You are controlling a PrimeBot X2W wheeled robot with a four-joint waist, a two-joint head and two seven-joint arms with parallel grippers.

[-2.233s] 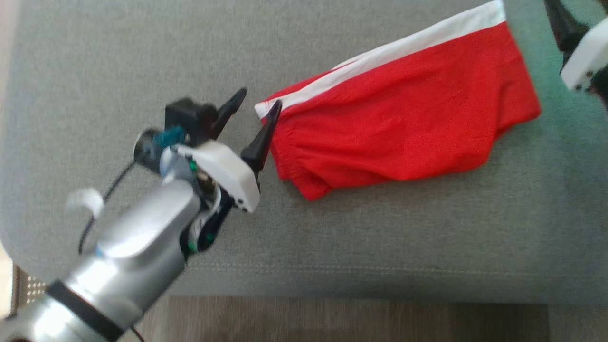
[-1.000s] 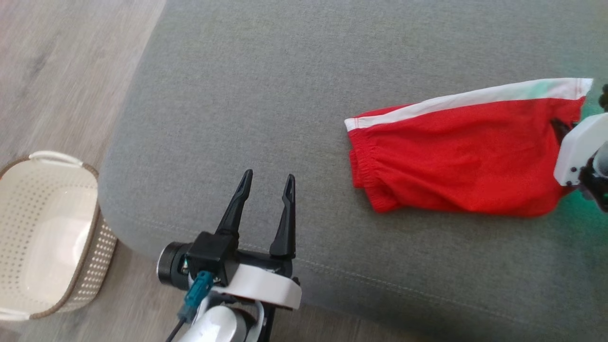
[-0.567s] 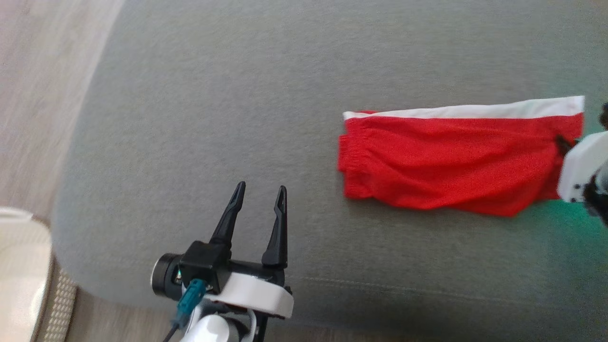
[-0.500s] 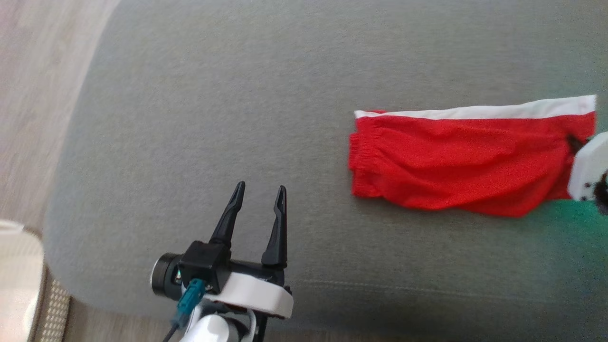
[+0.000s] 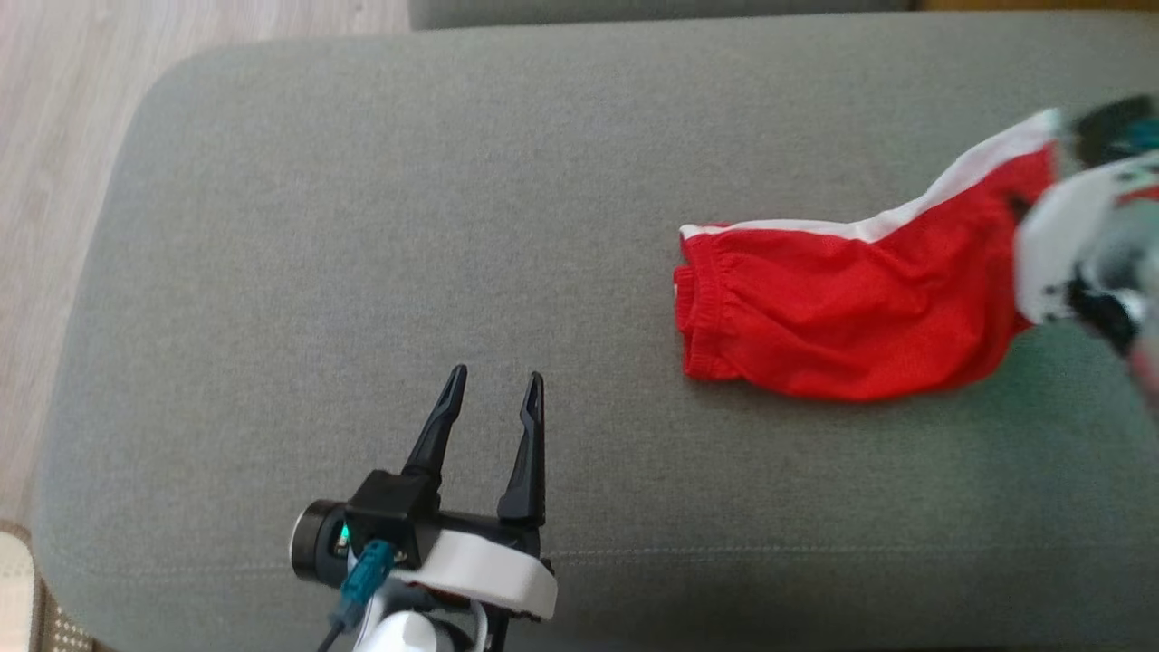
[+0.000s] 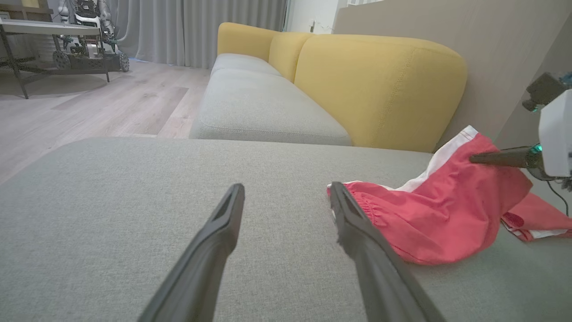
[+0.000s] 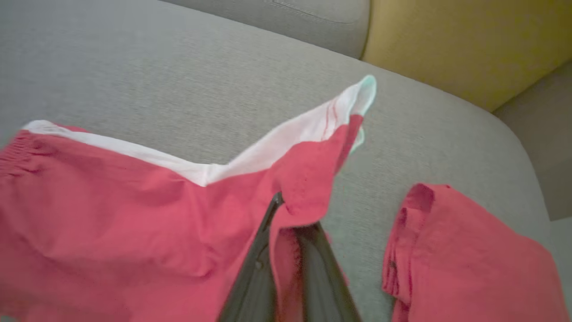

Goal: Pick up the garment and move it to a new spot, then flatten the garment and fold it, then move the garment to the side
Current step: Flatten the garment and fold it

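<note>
we find grey cushion [image 5: 362,226] bare to our left and far side, red garment [image 5: 833,317] blocking the right, yellow backrest [image 6: 380,85] at far right

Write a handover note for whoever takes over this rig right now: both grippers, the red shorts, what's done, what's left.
Left gripper: open, empty, over the grey fabric cushion, clear of the red shorts with a white side stripe.
Right gripper: shut on one end of the shorts, that end lifted; the elastic waistband end lies on the cushion.
Done: shorts grasped.
Left: finish folding, move aside.
</note>
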